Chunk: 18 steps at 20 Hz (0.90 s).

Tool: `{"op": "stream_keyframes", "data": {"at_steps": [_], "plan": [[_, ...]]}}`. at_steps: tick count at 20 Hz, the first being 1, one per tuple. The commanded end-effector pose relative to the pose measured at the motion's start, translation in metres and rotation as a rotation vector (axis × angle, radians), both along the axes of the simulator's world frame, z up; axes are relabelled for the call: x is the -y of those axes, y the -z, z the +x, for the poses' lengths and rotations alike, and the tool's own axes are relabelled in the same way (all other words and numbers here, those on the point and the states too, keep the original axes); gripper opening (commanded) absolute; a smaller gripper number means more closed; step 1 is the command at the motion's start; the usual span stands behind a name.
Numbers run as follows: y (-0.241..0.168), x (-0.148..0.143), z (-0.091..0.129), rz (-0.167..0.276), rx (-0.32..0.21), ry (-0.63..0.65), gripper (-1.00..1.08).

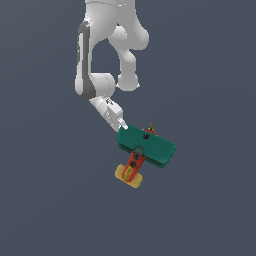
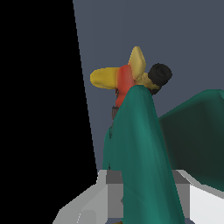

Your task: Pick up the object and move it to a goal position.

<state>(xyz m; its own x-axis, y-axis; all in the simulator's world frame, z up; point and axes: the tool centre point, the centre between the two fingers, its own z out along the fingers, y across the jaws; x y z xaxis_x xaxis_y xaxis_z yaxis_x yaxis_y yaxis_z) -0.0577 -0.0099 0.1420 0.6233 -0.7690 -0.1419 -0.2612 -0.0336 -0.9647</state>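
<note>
The object is a toy airplane with a teal-green wing (image 1: 146,146), a red-orange body (image 1: 135,162), a yellow tail (image 1: 128,175) and a tan propeller (image 1: 152,129). My gripper (image 1: 123,127) comes down from the white arm and grips the wing's end on the exterior view's left. In the wrist view the teal wing (image 2: 140,144) runs edge-on between the two grey fingers (image 2: 109,181), and my gripper (image 2: 146,186) is shut on it. Beyond the wing I see the yellow tail (image 2: 105,78), the red body (image 2: 124,85) and a black wheel (image 2: 159,74).
The plain dark grey-blue ground (image 1: 210,210) fills the exterior view around the airplane. In the wrist view a black area (image 2: 39,109) lies beyond the ground's straight edge. No goal marker shows.
</note>
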Motion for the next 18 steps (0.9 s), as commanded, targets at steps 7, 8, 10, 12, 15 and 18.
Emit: {"op": "stream_keyframes", "data": {"at_steps": [7,8,10,12,15,18], "plan": [[-0.001,0.001,0.0,0.0,0.0,0.0,-1.0],[-0.002,0.002,0.001,0.0,0.0,0.0,-1.0],[-0.005,0.006,0.003,-0.001,0.0,0.0,-1.0],[-0.011,0.011,0.005,-0.001,0.0,0.001,-1.0],[-0.022,0.022,0.01,-0.002,-0.001,0.001,-1.0],[-0.036,0.037,0.017,-0.003,-0.002,0.002,-1.0]]}}
